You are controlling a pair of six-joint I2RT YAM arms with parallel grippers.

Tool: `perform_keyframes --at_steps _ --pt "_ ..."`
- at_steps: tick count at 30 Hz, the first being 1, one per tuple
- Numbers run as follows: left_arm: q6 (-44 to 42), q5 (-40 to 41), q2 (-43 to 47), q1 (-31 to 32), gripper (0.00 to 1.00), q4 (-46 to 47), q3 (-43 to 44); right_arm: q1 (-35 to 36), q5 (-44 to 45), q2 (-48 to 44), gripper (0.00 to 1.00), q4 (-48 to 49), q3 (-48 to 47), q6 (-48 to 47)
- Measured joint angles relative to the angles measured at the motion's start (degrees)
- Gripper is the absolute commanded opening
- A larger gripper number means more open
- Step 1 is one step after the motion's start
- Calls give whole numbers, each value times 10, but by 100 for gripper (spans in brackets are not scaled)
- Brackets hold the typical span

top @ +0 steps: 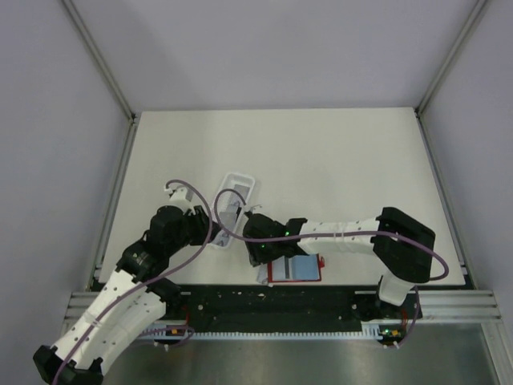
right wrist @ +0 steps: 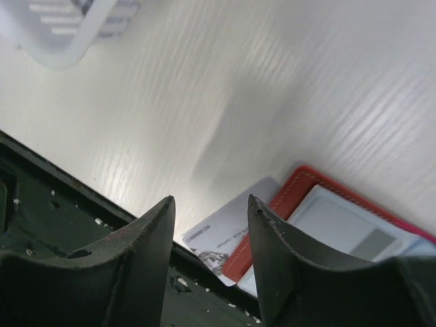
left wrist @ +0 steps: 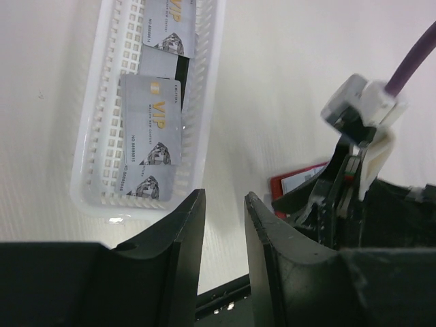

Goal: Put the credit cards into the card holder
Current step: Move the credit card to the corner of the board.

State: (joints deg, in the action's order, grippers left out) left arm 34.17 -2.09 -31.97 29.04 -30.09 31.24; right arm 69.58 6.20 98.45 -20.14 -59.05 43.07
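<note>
Left claw (left wrist: pixel 223 197), right claw (right wrist: pixel 210 201) parted, empty; card holder (top: pixel 295 269) open flat, long axis left-right.

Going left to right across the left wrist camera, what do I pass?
First the white tray holding credit cards, then the left pincer, then the red card holder, then the purple cable.

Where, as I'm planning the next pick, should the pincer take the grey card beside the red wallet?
Probably at the free corner of the grey card nearest the table edge, coming from the side away from the red wallet. It lies flat, its other end against or under the wallet, so only that end is reachable.
</note>
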Motion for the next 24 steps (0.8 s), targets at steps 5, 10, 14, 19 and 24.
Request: perform_keyframes --at_steps 5,10,14,19,24 --pt "2 0 4 0 36 -7 0 -48 3 -25 47 19 9 -21" --pt "2 2 7 0 36 -13 0 -64 2 -26 47 31 16 -40" --pt "2 2 9 0 36 -14 0 -64 -7 -25 46 44 21 -50" --pt "2 2 9 0 36 -14 0 -64 -27 -25 40 64 33 -57" --pt "2 2 8 0 36 -14 0 -64 -47 -22 38 74 36 -59"
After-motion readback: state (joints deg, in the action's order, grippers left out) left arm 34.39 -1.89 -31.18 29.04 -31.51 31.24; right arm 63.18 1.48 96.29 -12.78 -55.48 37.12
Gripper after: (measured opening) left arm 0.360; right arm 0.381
